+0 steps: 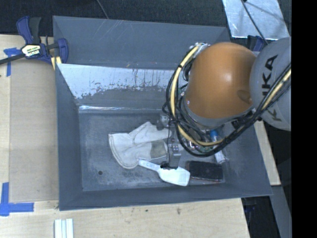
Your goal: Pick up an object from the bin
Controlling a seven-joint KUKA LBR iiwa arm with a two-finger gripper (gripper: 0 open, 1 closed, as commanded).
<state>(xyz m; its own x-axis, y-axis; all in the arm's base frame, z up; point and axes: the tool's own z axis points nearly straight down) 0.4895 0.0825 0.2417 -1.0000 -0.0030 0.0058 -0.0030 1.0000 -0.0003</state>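
My gripper (173,151) reaches down near the middle of the bin floor, mostly under the arm's orange dome. Just left of it lies a crumpled white cloth (130,145), with a small grey piece (158,151) at the cloth's right edge touching the gripper. A white plastic scoop (173,174) with a pale blue handle lies right below the gripper. A flat black rectangular thing (205,171) rests to the scoop's right, partly under the arm.
The arm with its dome and cable loops covers the bin's right half. The sloped bin walls stand close behind and in front of the things. The left part of the floor is bare metal.
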